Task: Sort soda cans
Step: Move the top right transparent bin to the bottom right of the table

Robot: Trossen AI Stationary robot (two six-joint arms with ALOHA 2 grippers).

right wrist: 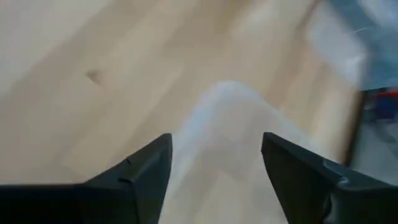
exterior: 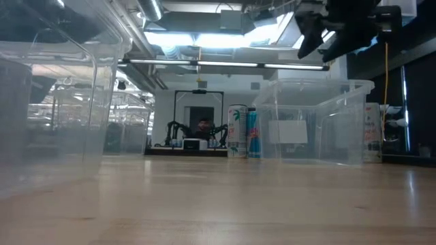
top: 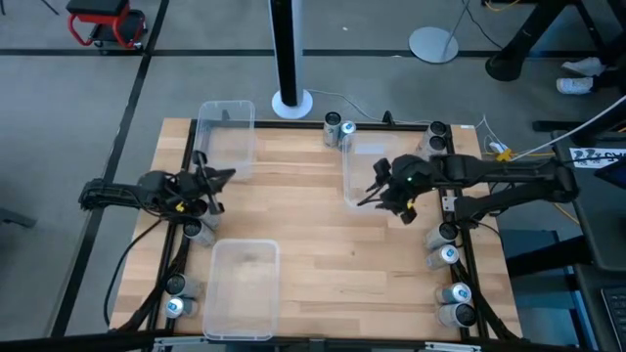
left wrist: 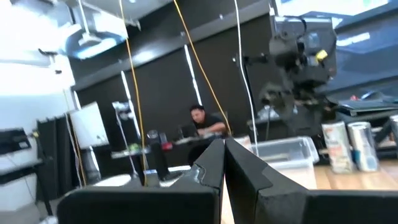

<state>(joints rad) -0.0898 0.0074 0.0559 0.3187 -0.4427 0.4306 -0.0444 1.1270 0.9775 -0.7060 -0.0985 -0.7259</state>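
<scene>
right now my right gripper (top: 373, 186) hangs above the clear bin (top: 364, 171) that stands near the far edge of the desk (top: 323, 235), toward the right side. its fingers (right wrist: 140, 171) are spread apart with nothing between them; through the gap i see only a pale blur over the wood, and i cannot tell what it is. in the low view that same gripper (exterior: 320, 37) sits well above the bin's rim, not touching it.

my left gripper (top: 223, 178) waits over the left edge of the desk, beside the other far bin (top: 226, 137), its fingers (left wrist: 214, 165) pressed together on nothing.

the soda cans all lie away from my fingers. a pair of cans (top: 338, 128) stands at the far edge just beside the right bin's far corner, and two cans stand near the far right corner. a row of cans (top: 448, 274) runs along the right edge down to the near right corner, well apart from my right fingers. on the left edge, one can (top: 193, 229) stands just beneath my left arm, and two more cans (top: 176, 296) stand near the near left corner, beside a third bin (top: 245, 288). i cannot tell whether any can lies inside the right bin.
</scene>
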